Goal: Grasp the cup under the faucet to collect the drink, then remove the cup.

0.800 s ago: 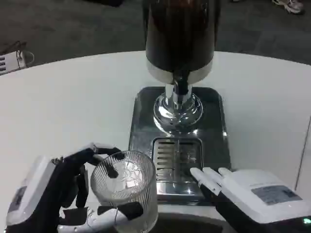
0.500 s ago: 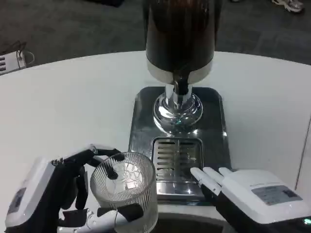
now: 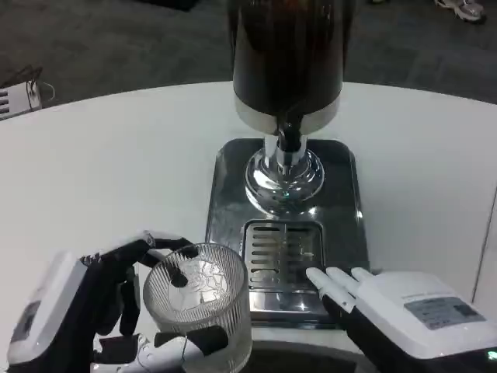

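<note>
Above the near edge of the worktop (image 3: 93,179), the left hand (image 3: 93,318) wraps its fingers around the ribbed clear cup (image 3: 198,307), which is upright, mouth up, just left of the drip grate (image 3: 283,256) and well short of the faucet (image 3: 289,140). Opposite, the right hand (image 3: 396,311) hovers flat, fingers together, holding nothing; its label is unreadable.

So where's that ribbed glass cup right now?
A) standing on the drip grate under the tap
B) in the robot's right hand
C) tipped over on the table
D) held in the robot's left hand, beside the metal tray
D: the left hand has its fingers wrapped around the cup, which is upright at the left edge of the metal tray, not on the grate below the tap.
</note>
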